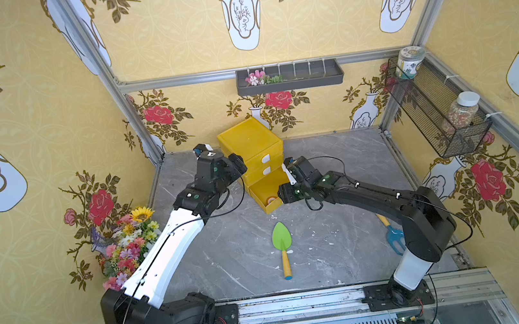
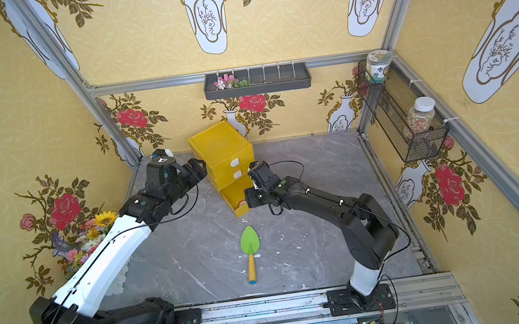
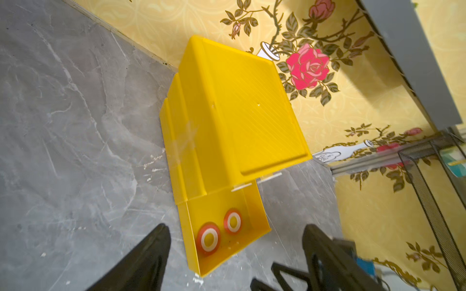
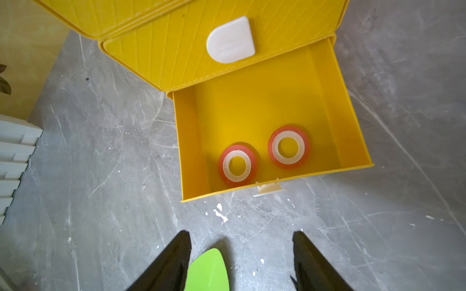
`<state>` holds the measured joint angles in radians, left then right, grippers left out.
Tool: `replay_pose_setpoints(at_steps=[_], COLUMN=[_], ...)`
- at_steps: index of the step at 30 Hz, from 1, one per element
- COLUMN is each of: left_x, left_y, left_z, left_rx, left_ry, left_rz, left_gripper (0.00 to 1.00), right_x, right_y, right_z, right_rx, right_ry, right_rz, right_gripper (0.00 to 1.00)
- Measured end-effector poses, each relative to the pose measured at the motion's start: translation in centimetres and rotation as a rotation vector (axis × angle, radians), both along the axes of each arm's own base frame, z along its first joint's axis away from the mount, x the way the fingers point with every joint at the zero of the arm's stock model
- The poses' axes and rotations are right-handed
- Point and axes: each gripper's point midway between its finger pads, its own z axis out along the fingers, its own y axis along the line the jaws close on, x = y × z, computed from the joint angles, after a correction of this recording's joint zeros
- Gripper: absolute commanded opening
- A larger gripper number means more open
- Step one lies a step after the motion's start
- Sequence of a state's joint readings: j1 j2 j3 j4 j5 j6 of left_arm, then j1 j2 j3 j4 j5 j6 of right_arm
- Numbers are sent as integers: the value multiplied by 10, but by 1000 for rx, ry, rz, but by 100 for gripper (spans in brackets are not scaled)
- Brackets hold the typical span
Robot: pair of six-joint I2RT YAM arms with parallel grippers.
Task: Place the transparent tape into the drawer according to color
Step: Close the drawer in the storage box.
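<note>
A yellow three-drawer cabinet (image 1: 248, 140) (image 2: 220, 144) stands at the back of the table with its bottom drawer (image 1: 263, 191) (image 4: 189, 141) pulled out. Two red-tinted transparent tape rolls (image 4: 237, 165) (image 4: 288, 147) (image 3: 208, 240) (image 3: 233, 221) lie flat inside, near the drawer's front wall. My left gripper (image 1: 236, 162) (image 3: 235, 228) hovers high beside the cabinet's left side, open and empty. Just right of the open drawer's front, my right gripper (image 1: 284, 195) (image 4: 241, 233) is also open and holds nothing. The upper two drawers are shut.
A green trowel (image 1: 281, 237) (image 4: 208, 272) lies on the table in front of the drawer. A blue rake (image 1: 393, 235) is partly hidden under the right arm. A bouquet (image 1: 129, 239) and a white fence piece (image 4: 15, 156) stand at left, a wire basket (image 1: 437, 114) on the right wall.
</note>
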<state>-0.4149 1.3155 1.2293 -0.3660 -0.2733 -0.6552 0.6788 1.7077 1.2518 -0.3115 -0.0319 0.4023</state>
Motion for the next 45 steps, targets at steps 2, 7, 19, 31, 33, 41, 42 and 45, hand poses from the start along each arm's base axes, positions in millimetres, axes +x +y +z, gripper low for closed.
replay_pose_setpoints(at_steps=[2, 7, 19, 31, 33, 41, 42, 45], left_x=[10, 53, 74, 84, 85, 89, 89, 90], left_y=[0, 4, -7, -16, -17, -20, -20, -21], left_z=[-13, -43, -60, -68, -69, -71, -71, -72], left_rx=[17, 37, 14, 0, -1, 2, 2, 2], left_ry=[48, 91, 86, 75, 71, 63, 62, 60], left_rz=[4, 32, -19, -48, -51, -68, -69, -71], left_gripper=[84, 83, 60, 52, 51, 49, 49, 49], right_x=[-1, -16, -23, 9, 20, 54, 59, 71], right_y=[1, 0, 0, -6, -2, 16, 19, 27], right_z=[-3, -21, -47, -75, -78, -87, -88, -92], right_rx=[24, 47, 119, 160, 170, 224, 234, 278], right_ry=[0, 50, 102, 106, 93, 47, 35, 14], right_rz=[-5, 3, -32, -127, -132, -144, -144, -159], right_gripper=[66, 65, 58, 53, 53, 53, 53, 53])
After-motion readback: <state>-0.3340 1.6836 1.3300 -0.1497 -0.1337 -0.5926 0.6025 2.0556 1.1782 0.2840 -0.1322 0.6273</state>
